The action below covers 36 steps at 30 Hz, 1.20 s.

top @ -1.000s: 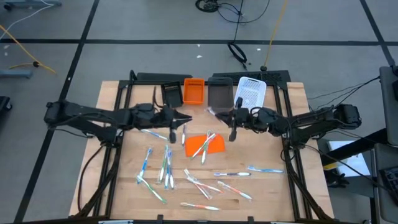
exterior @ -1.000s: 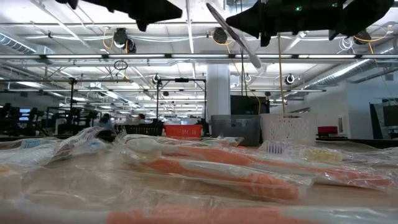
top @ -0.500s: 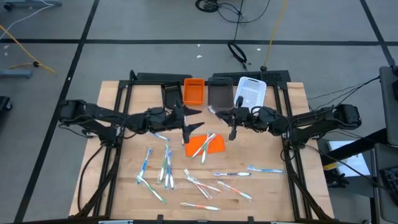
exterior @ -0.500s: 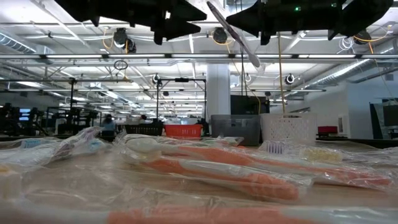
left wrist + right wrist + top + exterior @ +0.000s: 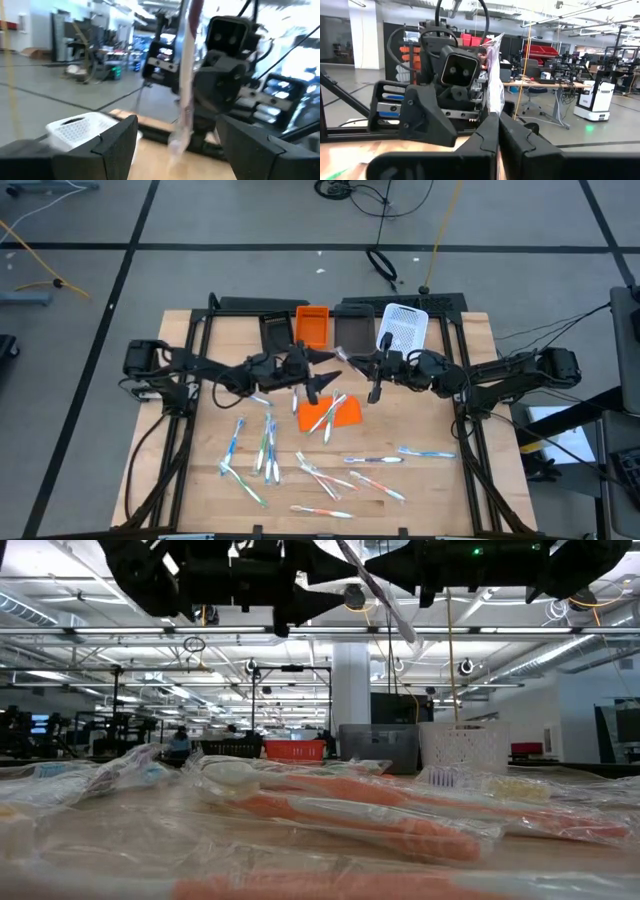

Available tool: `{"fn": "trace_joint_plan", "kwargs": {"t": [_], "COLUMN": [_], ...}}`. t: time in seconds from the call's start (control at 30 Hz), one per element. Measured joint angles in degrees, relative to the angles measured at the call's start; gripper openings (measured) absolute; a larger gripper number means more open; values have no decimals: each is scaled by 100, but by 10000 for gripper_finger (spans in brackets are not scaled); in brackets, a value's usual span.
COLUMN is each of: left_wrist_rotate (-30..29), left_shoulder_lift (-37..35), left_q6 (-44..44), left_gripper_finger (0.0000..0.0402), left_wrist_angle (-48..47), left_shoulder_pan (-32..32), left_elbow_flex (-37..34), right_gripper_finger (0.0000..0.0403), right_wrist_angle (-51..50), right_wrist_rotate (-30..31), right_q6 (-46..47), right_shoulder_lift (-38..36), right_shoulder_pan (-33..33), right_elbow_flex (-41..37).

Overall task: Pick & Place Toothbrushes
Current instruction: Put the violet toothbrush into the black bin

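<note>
My right gripper hangs above the table's middle, shut on a toothbrush in a clear wrapper. That toothbrush stands slanted in the air. My left gripper is open, and its two fingers stand on either side of the toothbrush; whether they touch it I cannot tell. Several more toothbrushes lie flat on the table, and some lie on a flat orange sheet. My right gripper pinches the wrapped toothbrush between its two fingers, partway along its length. The fingers come about level from the table's right side and lie across it. The toothbrush is lifted clear and tilted, one end above the fingers and the other below them.
Along the far edge stand a black bin, an orange bin, a grey bin and a white perforated bin. The loose toothbrushes lie over the near half of the wooden table.
My left gripper has moved toward the table's right edge and downward, up to the toothbrush held by my right gripper, and has opened wide. My right gripper and its toothbrush have stayed where they were.
</note>
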Motion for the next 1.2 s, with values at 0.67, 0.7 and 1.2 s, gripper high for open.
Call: {"fn": "trace_joint_plan", "kwargs": {"t": [0.67,0.7,1.2], "left_wrist_rotate": [463,463,458], "left_shoulder_lift": [935,935,935], "left_q6": [-21,-19,31], "left_gripper_finger": [255,255,114], "left_wrist_angle": [-377,-378,-378], "left_shoulder_pan": [13,13,13], "left_elbow_flex": [1116,1115,1114], "right_gripper_finger": [0,0,0], "right_wrist_angle": [5,3,-16], "right_wrist_rotate": [9,10,2], "right_q6": [-112,-113,-111], "right_shoulder_lift": [2,2,2], "right_shoulder_pan": [-22,-26,-26], "right_elbow_flex": [0,0,0]}}
